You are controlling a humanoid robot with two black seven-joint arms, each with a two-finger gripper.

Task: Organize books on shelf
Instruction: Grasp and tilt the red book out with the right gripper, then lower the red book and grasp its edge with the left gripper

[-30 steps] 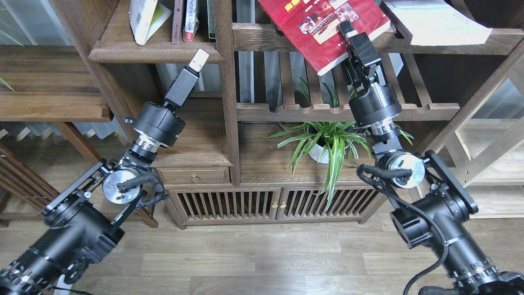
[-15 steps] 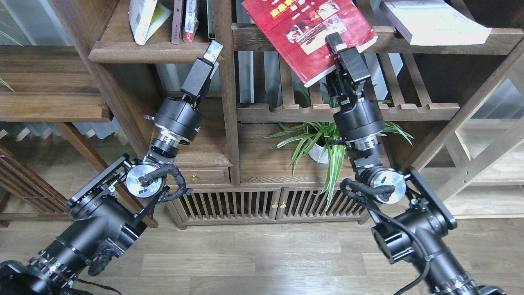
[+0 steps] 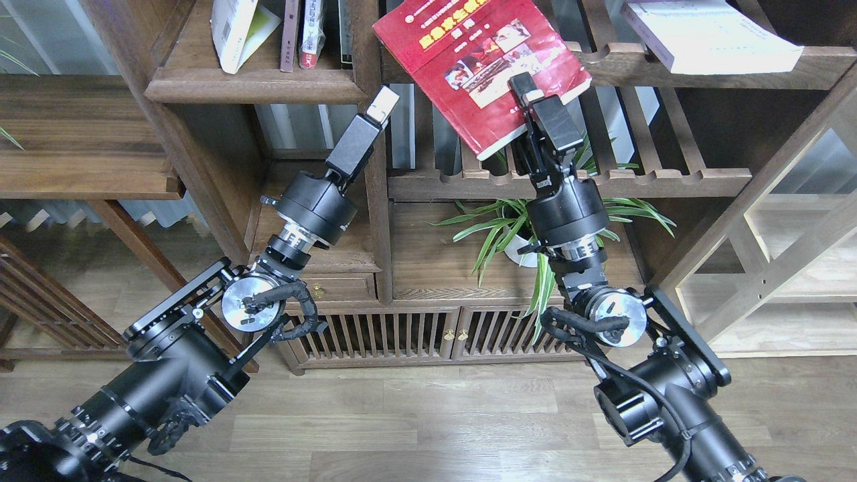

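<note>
My right gripper is shut on the lower edge of the red book, with small photos on its cover, and holds it tilted in the air in front of the slatted rack. The yellow-green book leans on the dark shelf at the upper left, beside several thin upright books. The thick white book lies flat at the upper right. My left gripper is raised in front of the bookcase's upright post, below the shelf, holding nothing; its fingers show as one pale tip.
A potted spider plant stands on the lower board behind my right wrist. A slatted rack with a scalloped rail runs behind the red book. A low cabinet with slatted doors stands below. Pale shelving is at the right.
My right gripper has carried the red book left and down, away from the upper rack. My left arm has moved right and slightly down, toward the upright post.
</note>
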